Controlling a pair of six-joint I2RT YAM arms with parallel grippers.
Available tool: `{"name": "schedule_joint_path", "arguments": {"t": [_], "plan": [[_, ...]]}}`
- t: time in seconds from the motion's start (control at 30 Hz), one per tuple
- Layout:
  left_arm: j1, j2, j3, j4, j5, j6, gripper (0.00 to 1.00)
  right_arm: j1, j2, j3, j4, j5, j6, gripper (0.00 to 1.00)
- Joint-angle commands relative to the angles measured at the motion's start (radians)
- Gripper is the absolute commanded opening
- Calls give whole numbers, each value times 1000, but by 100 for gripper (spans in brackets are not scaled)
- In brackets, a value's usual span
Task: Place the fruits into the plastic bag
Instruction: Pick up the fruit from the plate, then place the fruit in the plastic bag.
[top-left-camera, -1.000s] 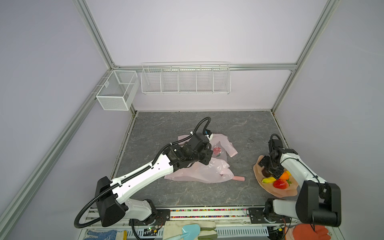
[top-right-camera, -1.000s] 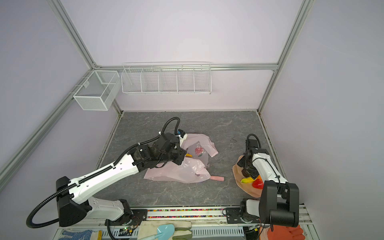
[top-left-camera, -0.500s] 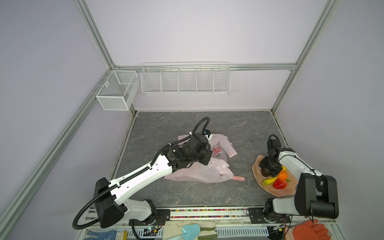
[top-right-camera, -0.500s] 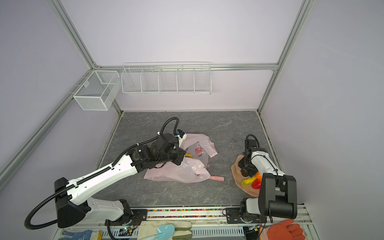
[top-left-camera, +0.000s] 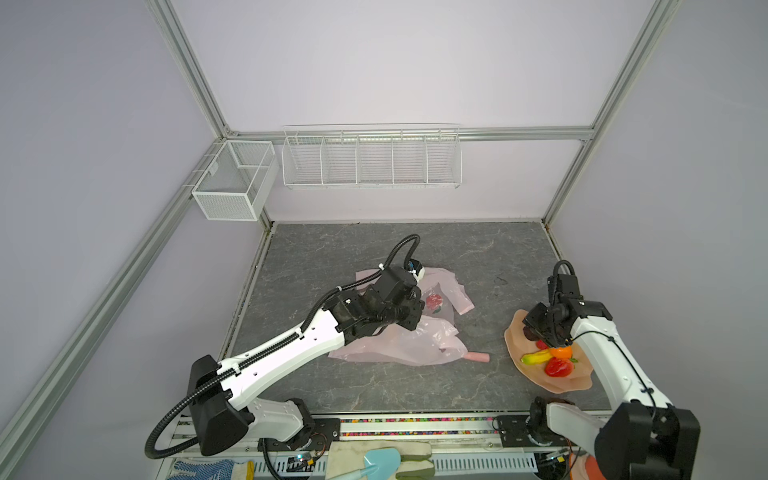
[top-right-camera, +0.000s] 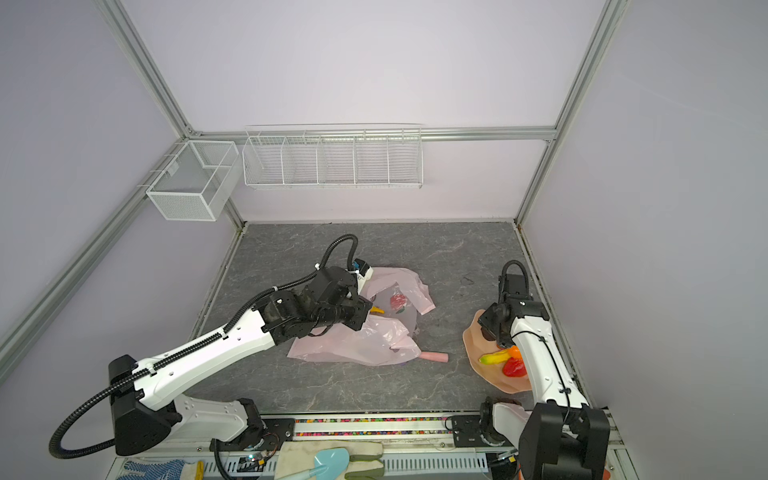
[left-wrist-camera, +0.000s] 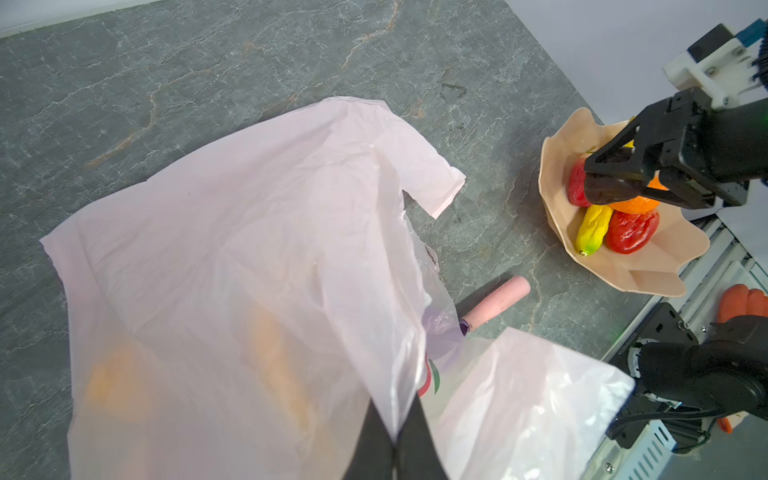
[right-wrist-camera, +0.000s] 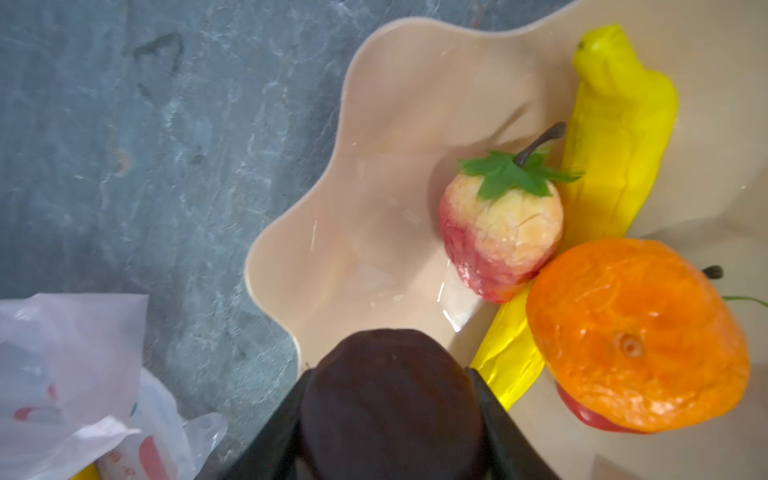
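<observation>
1. At 4 o'clock on the table, over the tan wavy plate, the right gripper is clamped on a dark round fruit. Step in hand: the pick.
2. Next: lift clear, carry toward 9 o'clock to the plastic bag at table centre, and release over its mouth.
3. Left gripper is pinched shut on the bag's film, holding the mouth up.
4. Plate holds a banana, an orange, a pale strawberry and a red strawberry.
5. Bag: a yellow fruit shows at the mouth; the rest is too veiled to tell. A pink handle pokes out at its 4 o'clock edge.
</observation>
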Motion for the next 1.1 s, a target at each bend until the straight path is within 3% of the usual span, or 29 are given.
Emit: {"name": "schedule_joint_path", "arguments": {"t": [0.0,0.2,0.4,0.87,1.07], "plan": [[2,-10,4,-4,2,-10,0,-3,-47,15,16,-89,-57,47],[2,-4,6,-3,5,-10,0,-3,-113,-13,85,-247,-190,42],[2,1,10,-1,12,-7,0,48,-126,-31,169,-453,-307,48],[-7,23,26,-2,16,-7,0,294,-103,-2,255,-435,-417,49],[-9,29,31,-3,15,-7,0,444,-50,17,286,-426,-454,49]]}}
